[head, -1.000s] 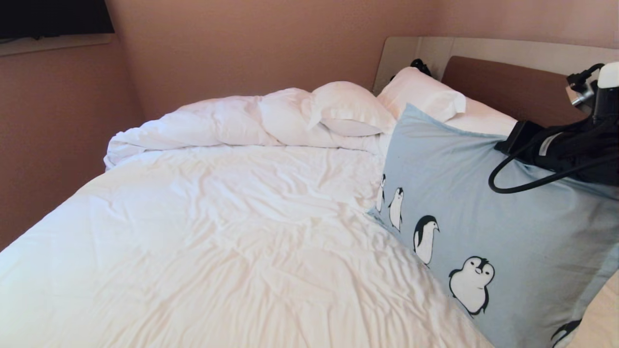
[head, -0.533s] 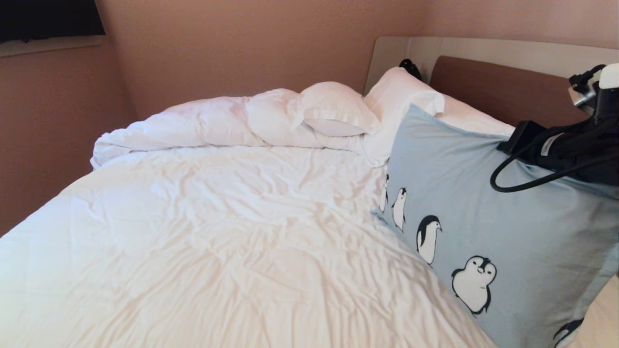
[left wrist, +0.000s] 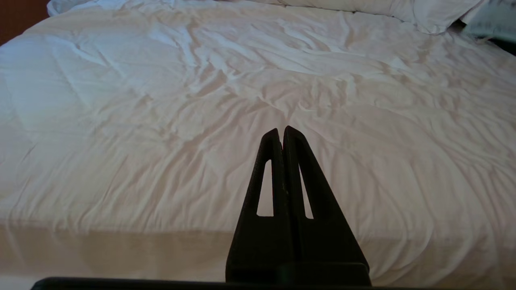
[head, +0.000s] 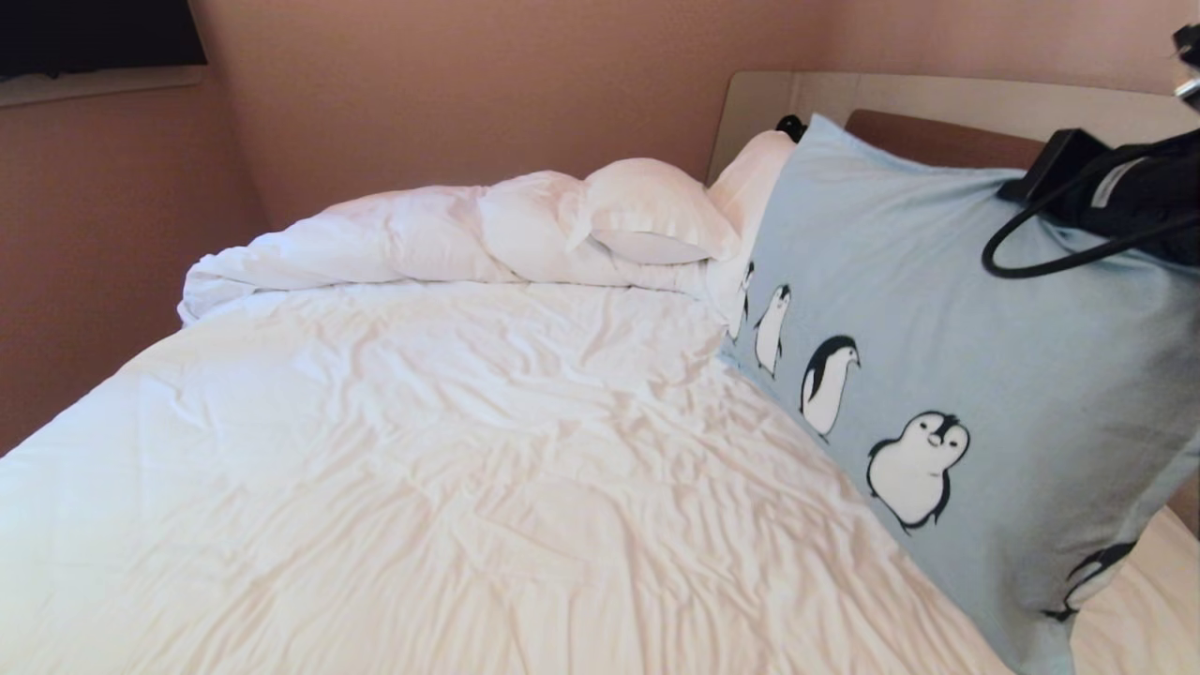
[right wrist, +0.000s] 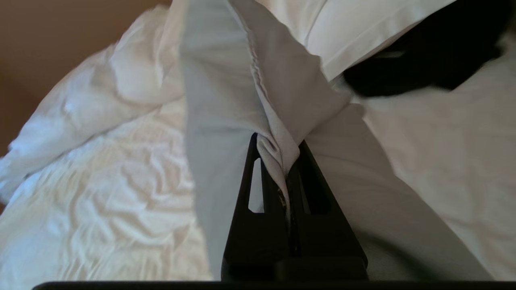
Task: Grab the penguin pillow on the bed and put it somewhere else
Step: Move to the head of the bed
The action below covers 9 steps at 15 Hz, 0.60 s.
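The penguin pillow (head: 937, 281) is light blue with a row of black-and-white penguins. It hangs tilted over the right side of the bed (head: 422, 450), its lower edge near the sheet. My right gripper (head: 1042, 178) is at the pillow's top edge, shut on a bunched fold of the fabric. In the right wrist view the pinched pillow (right wrist: 219, 100) rises out of the right gripper (right wrist: 278, 141). My left gripper (left wrist: 281, 129) is shut and holds nothing, hovering over the sheet of the bed (left wrist: 161, 100) near its front edge.
A bunched white duvet (head: 375, 234) and plain white pillows (head: 656, 211) lie at the far side. A brown headboard (head: 937, 141) stands behind the lifted pillow. A black clothing bundle (right wrist: 427, 60) lies by the white pillows. Pink walls close in behind and to the left.
My right arm has risen with the penguin pillow; its top edge now stands in front of the headboard and its penguins sit higher. The view shifted slightly early on. The left gripper has shifted a little sideways, still shut and empty.
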### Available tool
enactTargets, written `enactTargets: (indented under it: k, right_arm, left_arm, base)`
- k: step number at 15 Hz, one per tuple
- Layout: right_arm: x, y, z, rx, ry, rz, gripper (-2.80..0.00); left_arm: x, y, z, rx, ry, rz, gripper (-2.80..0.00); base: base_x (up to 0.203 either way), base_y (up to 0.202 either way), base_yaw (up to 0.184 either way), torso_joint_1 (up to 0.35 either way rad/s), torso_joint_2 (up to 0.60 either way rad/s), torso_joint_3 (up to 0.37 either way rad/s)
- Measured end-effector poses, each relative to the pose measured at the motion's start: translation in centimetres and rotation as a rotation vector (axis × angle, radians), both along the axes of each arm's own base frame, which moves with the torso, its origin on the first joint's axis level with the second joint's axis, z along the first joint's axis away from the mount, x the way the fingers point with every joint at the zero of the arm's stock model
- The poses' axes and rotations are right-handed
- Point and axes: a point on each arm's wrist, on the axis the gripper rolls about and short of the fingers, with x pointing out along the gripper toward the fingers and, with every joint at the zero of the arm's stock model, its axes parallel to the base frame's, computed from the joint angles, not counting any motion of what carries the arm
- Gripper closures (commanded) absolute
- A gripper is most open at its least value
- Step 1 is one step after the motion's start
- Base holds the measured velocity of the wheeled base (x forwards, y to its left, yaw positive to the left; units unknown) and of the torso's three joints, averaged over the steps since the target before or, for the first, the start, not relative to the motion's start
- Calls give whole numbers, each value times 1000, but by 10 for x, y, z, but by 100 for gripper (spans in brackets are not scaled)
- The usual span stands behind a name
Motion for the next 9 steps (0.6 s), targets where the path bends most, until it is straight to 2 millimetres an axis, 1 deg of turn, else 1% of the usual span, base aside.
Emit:
enactTargets:
  k: [2, 5, 6, 7, 9]
  right_arm:
    - [-2, -21, 7, -28, 9, -85, 0]
    - [2, -56, 1, -65, 73, -209, 0]
    - [5, -65, -3, -75, 92, -238, 0]
    - [8, -72, -7, -83, 112, -261, 0]
    - [16, -79, -14, -99, 143, -276, 0]
  left_arm:
    - [0, 0, 0, 0, 0, 0, 0]
    - [0, 0, 0, 0, 0, 0, 0]
    - [0, 0, 0, 0, 0, 0, 0]
    - [0, 0, 0, 0, 0, 0, 0]
    - [0, 0, 0, 0, 0, 0, 0]
  base:
    - [0, 0, 0, 0, 0, 0]
    - [0, 0, 0, 0, 0, 0]
    - [0, 0, 0, 0, 0, 0]
    - [0, 0, 0, 0, 0, 0]
    - [0, 0, 0, 0, 0, 0]
